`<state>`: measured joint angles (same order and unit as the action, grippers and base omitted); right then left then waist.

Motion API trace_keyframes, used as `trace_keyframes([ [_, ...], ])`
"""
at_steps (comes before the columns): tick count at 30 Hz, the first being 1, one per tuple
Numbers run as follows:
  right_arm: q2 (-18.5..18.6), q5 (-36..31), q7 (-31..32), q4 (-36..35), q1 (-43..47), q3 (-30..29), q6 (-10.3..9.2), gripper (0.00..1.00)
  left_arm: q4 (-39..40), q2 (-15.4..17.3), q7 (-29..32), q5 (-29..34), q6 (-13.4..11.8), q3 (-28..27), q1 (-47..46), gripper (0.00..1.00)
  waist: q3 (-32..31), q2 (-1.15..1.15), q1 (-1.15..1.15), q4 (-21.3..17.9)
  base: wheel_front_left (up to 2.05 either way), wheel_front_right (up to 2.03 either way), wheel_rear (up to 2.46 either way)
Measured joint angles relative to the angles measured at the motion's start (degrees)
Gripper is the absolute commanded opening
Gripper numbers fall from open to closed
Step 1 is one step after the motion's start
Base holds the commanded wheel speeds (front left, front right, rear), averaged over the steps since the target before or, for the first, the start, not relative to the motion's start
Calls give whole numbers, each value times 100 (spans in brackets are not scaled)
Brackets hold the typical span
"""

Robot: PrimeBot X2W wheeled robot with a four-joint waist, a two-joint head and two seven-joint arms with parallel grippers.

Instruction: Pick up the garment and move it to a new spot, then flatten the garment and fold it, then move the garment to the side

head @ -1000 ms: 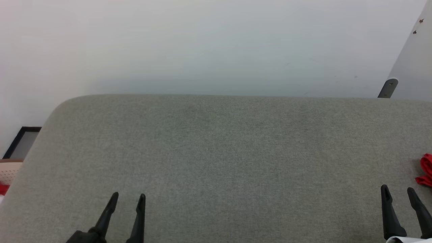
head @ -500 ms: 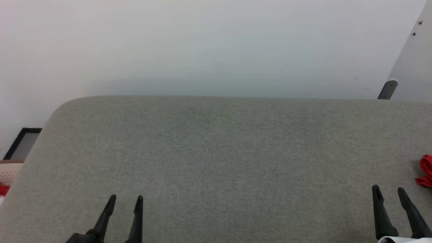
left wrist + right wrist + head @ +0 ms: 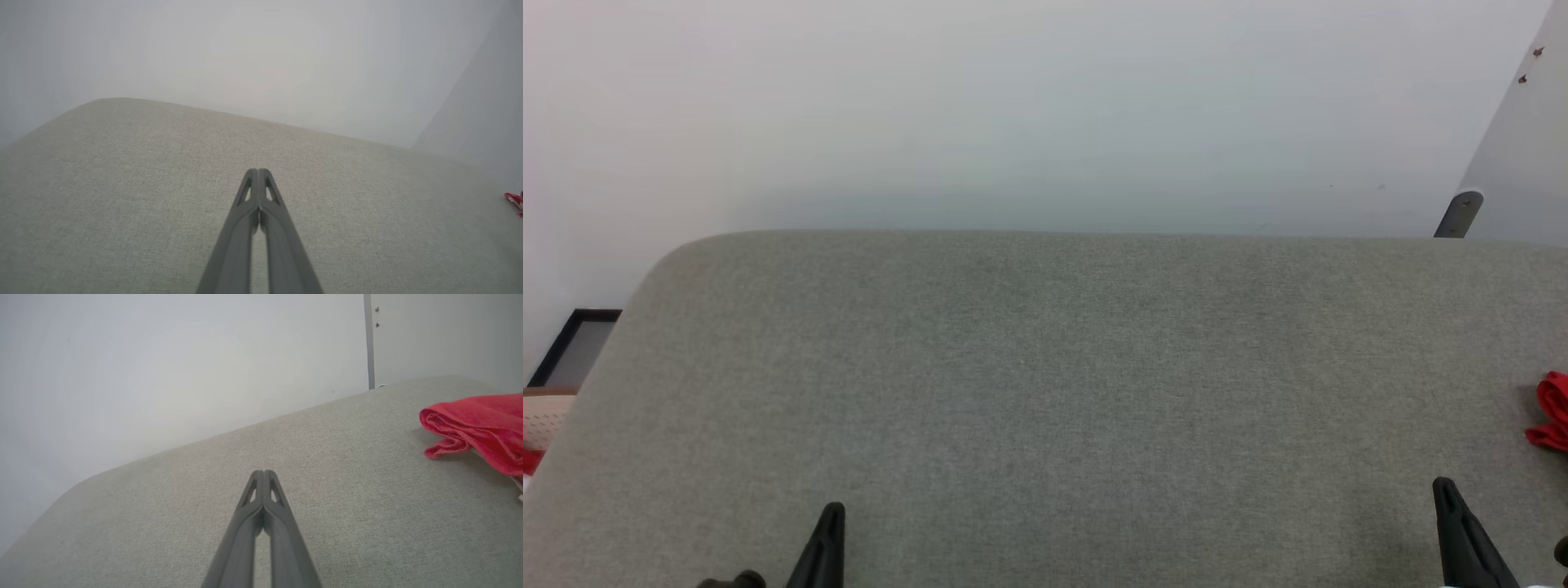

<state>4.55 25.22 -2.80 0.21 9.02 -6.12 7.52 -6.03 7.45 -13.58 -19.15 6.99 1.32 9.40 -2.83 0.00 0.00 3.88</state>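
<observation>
My left pincer (image 3: 258, 170) and right pincer (image 3: 264, 472) are both pressed shut on nothing, while the red garment (image 3: 482, 420) lies bunched on the grey fabric surface (image 3: 1045, 367), off to the right pincer's right and apart from it, so my right arm is nearer.

head looks down; both wrists sit low over shared grey surface (image 3: 1045, 367)

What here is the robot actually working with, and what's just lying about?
In the job: red garment, bunched on the grey surface; left gripper, shut; right gripper, shut.
Lying about: black frame, pale perforated container, metal bracket.
</observation>
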Motion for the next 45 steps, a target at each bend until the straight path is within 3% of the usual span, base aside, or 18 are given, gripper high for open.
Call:
trace_keyframes([
  [21, -42, 1795, 242, 376, -351, -8, -1, 0, -215, -120, 528, -1980, 7, -199, -396, 0, 52, 0, 0, -67, 0, 0, 0],
  [45, -90, 3414, 477, 698, -740, -16, -1, 0, -411, -216, 1011, -3732, 8, -383, -773, 0, 112, 0, 0, -144, 0, 0, 0],
])
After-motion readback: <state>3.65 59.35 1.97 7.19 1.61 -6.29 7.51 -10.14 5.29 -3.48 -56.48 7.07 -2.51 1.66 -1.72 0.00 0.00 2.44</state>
